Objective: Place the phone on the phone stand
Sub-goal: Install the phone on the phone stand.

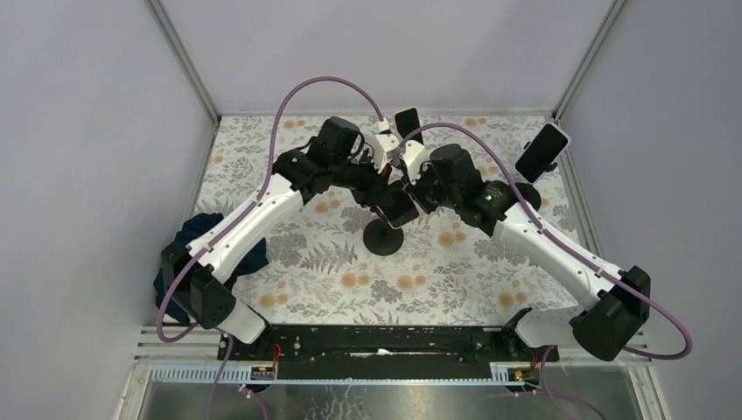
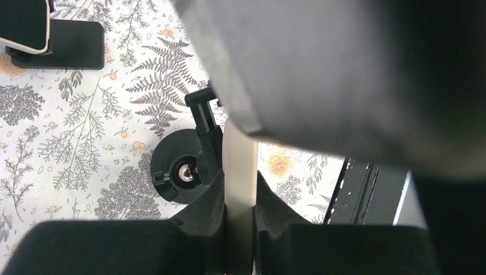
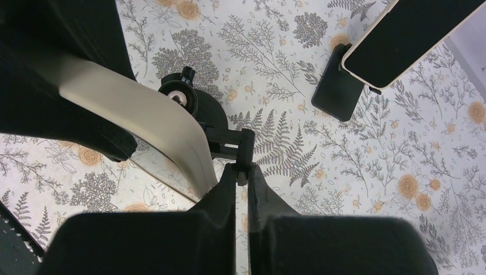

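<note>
My left gripper is shut on the phone, which has a beige case and shows edge-on between the black fingers. The phone hangs just above the phone stand, a black round base with a clamp arm rising from it. My right gripper is shut on the tip of that clamp arm, with the beige phone close on its left. From above, both grippers meet over the stand at the table's middle, left gripper and right gripper almost touching.
A second phone sits on its own black stand at the back right, while the phone in the right wrist view is at the back centre. Another dark stand rises at the back centre. A dark blue cloth lies at the left edge. White walls enclose the floral mat.
</note>
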Motion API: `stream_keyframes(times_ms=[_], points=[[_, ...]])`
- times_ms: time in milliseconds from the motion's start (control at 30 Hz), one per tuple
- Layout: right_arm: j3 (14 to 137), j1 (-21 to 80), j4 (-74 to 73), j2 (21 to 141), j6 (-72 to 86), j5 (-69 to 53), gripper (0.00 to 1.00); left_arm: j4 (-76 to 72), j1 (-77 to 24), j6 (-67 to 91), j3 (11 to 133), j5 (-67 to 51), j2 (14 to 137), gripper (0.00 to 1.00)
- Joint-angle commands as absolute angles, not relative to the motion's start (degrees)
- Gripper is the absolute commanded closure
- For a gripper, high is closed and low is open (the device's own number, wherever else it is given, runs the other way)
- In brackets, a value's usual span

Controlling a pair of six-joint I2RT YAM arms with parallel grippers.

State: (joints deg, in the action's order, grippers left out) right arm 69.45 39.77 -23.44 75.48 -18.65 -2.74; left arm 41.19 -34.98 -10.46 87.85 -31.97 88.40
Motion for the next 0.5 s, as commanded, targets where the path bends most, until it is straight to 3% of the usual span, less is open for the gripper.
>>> stream_keyframes(times_ms=[0,467], points=[[69.47,40.96,-23.03,72.0,-20.09,0.37,1.0,44.6,-32.61,-7.35,83.98,-11.87,88.88,1.0],[67.41,40.96,-18.61,71.99,-21.13,6.36,1.0,45.44,-32.6,-3.96,80.83,-9.1,86.8,1.0]])
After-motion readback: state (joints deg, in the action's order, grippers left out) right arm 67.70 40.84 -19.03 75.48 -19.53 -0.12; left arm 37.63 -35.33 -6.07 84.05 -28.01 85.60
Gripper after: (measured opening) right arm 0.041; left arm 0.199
